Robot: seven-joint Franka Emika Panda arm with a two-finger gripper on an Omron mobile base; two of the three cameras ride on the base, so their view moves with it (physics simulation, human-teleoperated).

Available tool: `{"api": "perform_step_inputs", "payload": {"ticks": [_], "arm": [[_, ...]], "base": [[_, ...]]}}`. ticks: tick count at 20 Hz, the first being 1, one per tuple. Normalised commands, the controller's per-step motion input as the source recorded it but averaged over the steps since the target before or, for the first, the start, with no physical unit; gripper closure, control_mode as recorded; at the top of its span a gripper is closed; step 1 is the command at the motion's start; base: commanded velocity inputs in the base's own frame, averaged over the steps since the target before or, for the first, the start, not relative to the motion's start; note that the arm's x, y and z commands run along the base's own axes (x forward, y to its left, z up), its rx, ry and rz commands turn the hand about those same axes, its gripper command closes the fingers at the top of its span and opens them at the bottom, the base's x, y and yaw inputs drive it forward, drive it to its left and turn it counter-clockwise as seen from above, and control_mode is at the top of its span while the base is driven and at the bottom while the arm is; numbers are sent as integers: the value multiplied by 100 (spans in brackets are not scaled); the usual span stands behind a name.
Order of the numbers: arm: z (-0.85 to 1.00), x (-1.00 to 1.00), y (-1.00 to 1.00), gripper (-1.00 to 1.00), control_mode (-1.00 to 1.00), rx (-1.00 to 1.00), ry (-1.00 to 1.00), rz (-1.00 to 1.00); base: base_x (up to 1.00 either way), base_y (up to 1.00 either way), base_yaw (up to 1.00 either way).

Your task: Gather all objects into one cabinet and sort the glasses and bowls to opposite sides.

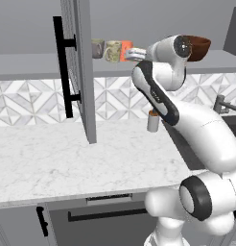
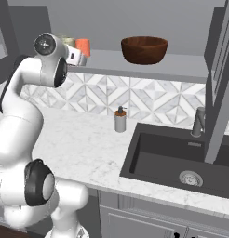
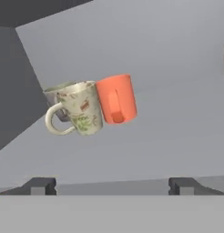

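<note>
left base view: grey cup [image 1: 97, 48], cream mug [image 1: 112, 51] and orange cup [image 1: 125, 51] cluster on the cabinet shelf [image 1: 38, 65], beside the gripper [image 1: 131, 54].
right base view: brown bowl [image 2: 144, 49] sits well apart.
hand view: gripper [image 3: 113, 185] wide open, empty, cups just ahead.

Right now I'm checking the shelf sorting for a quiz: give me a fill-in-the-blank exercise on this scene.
1. The orange cup stands right beside the cream ____.
2. On the shelf, the bowl stands apart from the ____.
3. The gripper is ____ and holds nothing.
4. The soap dispenser stands on the ____.

Missing words: mug; cups; open; counter
</note>
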Motion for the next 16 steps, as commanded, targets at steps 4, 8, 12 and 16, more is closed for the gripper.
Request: {"api": "perform_step_inputs", "payload": {"ticks": [4, 8, 12, 16], "arm": [[0, -100, 0, -100, -100, -7, -9, 20], [0, -100, -5, -100, -100, -8, -3, 8], [0, -100, -24, -100, -100, -3, 5, -3], [0, -100, -19, -100, -100, -2, 6, -9]], "base": [[0, 0, 0], [0, 0, 0], [0, 0, 0], [0, 0, 0]]}}
